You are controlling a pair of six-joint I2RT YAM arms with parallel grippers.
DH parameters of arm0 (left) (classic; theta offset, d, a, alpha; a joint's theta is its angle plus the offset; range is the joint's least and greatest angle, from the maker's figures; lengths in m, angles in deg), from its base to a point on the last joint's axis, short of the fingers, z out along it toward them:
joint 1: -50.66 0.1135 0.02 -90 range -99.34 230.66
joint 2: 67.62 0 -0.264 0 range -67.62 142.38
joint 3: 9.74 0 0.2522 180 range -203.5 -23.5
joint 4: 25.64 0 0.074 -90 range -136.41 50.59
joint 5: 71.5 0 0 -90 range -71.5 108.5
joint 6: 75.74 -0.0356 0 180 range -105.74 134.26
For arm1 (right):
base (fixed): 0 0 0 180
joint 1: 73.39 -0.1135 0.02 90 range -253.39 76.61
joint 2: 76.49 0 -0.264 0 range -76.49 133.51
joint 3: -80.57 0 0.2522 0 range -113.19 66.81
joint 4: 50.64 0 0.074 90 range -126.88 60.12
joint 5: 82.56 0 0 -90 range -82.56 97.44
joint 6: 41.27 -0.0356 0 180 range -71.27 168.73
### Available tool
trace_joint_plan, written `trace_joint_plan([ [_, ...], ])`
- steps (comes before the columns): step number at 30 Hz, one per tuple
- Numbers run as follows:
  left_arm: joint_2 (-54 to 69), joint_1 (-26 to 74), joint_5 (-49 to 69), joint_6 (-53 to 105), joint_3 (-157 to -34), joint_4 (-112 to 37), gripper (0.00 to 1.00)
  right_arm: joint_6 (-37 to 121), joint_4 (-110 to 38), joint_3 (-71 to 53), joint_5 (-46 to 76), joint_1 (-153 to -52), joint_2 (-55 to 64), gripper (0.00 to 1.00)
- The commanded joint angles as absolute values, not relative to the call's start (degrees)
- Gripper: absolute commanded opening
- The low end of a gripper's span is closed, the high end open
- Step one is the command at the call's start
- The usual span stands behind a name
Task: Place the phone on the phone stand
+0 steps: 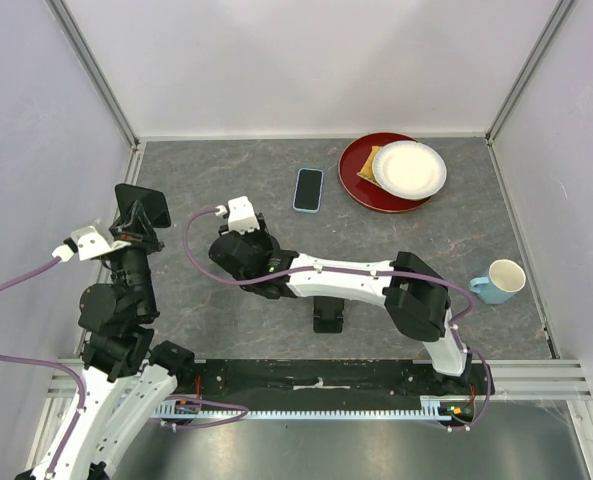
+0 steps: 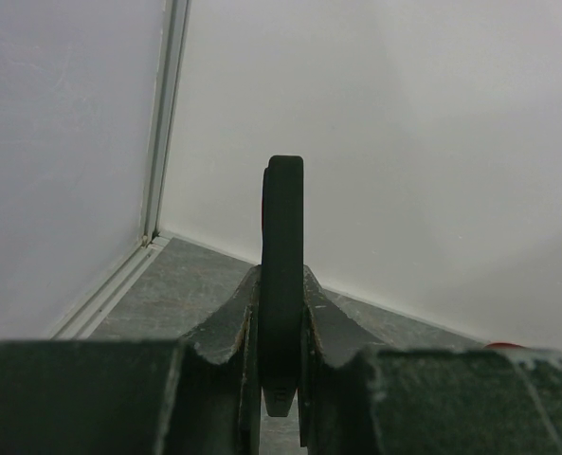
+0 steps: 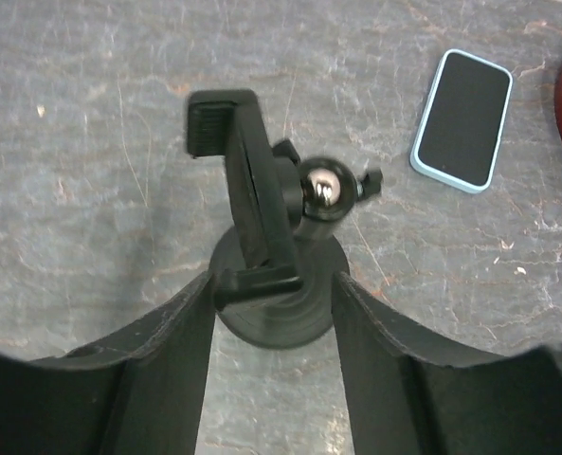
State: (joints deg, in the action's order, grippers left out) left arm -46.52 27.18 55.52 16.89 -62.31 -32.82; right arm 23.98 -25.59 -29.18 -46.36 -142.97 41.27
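Note:
My left gripper [image 1: 136, 228] is shut on a black phone [image 1: 152, 208] and holds it above the table's left side. In the left wrist view the phone [image 2: 283, 218] stands edge-on between the closed jaws of the left gripper [image 2: 282, 289]. The black phone stand [image 3: 250, 185], with a clamp cradle and a chrome ball joint, stands on its round base [image 3: 281, 327]. My right gripper [image 3: 273, 284] reaches for the stand with open jaws. In the top view the right gripper [image 1: 244, 260] hides the stand. A second phone in a light-blue case [image 1: 308, 190] lies flat on the table, also in the right wrist view [image 3: 462, 118].
A red plate [image 1: 354, 178] carries a white plate [image 1: 409, 168] and toast at the back right. A blue mug [image 1: 499, 281] stands at the right. A small black object [image 1: 328, 318] sits under the right forearm. White walls enclose the table [image 1: 196, 180].

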Motion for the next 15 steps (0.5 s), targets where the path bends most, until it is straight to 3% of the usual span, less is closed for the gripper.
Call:
trace_joint_plan([
  [1, -47.15, 27.46, 53.49, 20.23, -64.11, -28.59, 0.02, 31.58, -29.58, -25.05, -41.52, -142.3, 35.58, 0.54],
  [6, -46.97, 27.46, 52.61, 20.76, -64.2, -29.03, 0.02, 38.09, -32.04, -21.36, -37.48, -141.42, 32.68, 0.4],
  [9, -46.44, 27.46, 52.17, 20.94, -64.11, -29.03, 0.02, 40.64, -32.04, -19.86, -36.51, -140.72, 31.28, 0.26],
  [13, -45.56, 27.46, 51.47, 21.38, -64.37, -29.65, 0.02, 41.61, -32.57, -17.31, -34.84, -138.44, 28.99, 0.26],
  [15, -45.21, 27.46, 50.85, 21.55, -64.37, -29.65, 0.02, 42.22, -32.92, -15.82, -32.47, -136.86, 27.5, 0.32],
])
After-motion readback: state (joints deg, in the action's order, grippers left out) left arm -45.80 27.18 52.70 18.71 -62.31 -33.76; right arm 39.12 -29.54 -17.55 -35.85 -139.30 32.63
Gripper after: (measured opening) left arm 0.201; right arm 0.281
